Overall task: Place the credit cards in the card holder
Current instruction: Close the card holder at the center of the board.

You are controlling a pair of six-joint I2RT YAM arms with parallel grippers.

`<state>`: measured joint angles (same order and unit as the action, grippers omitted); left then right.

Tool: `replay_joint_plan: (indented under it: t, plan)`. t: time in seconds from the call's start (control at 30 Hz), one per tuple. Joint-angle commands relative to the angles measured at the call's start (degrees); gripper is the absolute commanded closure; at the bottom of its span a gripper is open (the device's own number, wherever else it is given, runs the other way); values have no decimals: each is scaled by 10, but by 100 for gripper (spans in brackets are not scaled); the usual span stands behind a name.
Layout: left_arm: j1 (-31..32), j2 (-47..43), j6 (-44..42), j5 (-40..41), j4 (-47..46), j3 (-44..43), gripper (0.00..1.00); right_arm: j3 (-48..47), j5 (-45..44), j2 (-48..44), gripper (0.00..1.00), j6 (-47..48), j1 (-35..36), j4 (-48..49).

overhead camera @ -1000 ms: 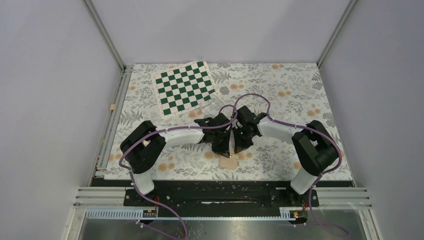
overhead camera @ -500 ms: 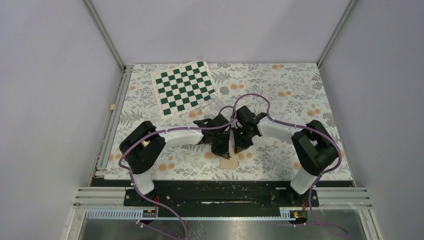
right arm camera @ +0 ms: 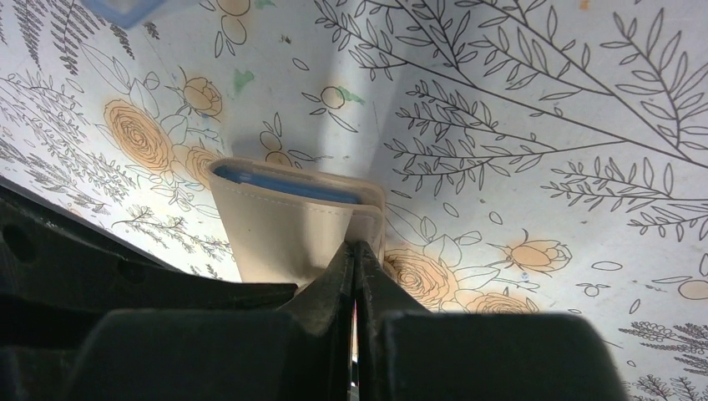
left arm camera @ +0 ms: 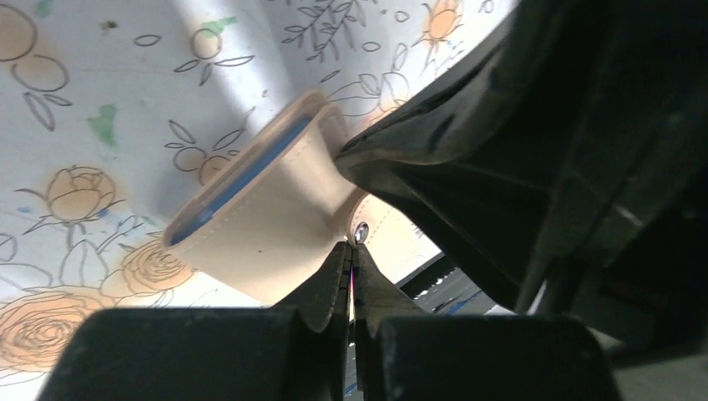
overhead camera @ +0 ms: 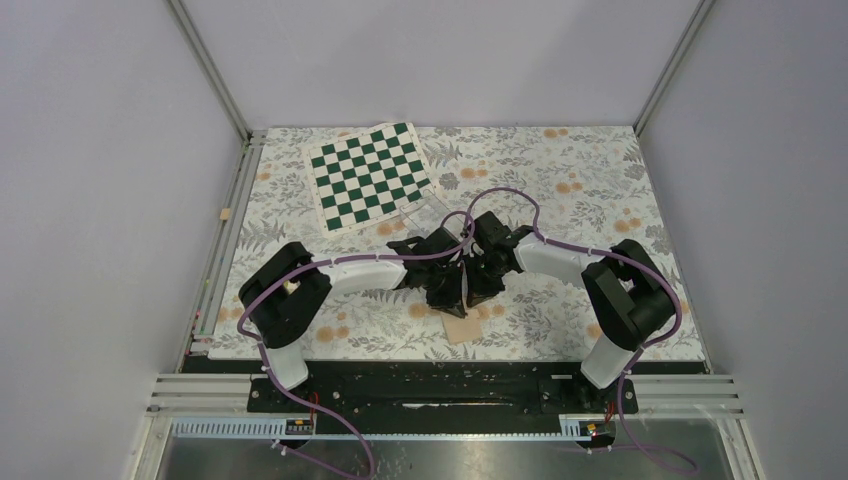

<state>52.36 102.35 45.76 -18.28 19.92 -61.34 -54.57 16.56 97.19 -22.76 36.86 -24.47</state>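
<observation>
The tan card holder [overhead camera: 459,326] lies at the near middle of the table, half under both grippers. In the left wrist view the card holder [left arm camera: 267,225] gapes open and shows its blue inside. My right gripper [right arm camera: 355,245] is shut on the edge of the raised flap. Its black fingers [left arm camera: 434,150] meet that flap from the right. My left gripper [left arm camera: 351,249] is shut, with its tips against the lower flap beside the metal snap button [left arm camera: 361,231]. From above, the left gripper [overhead camera: 452,298] and the right gripper [overhead camera: 471,296] nearly touch. No credit cards are in view.
A green-and-white chessboard mat [overhead camera: 370,175] lies at the back left, with a clear plastic box [overhead camera: 418,212] at its near corner. A small wooden block [overhead camera: 226,214] sits by the left rail. The floral tablecloth [overhead camera: 580,180] covers the table.
The two grippers have stayed close together over the card holder. The card holder has turned slightly, its near end now slanting to the right.
</observation>
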Motion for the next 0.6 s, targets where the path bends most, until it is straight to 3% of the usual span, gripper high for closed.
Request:
replay_joint_plan:
  t: [0.0,0.57]
  plan:
    - [7,-15,11,-31,-44,1,100,10,5,15,100,2,4,5]
    - [7,-6,14,-17,-17,11,100,10,8,18,100,2,3,5]
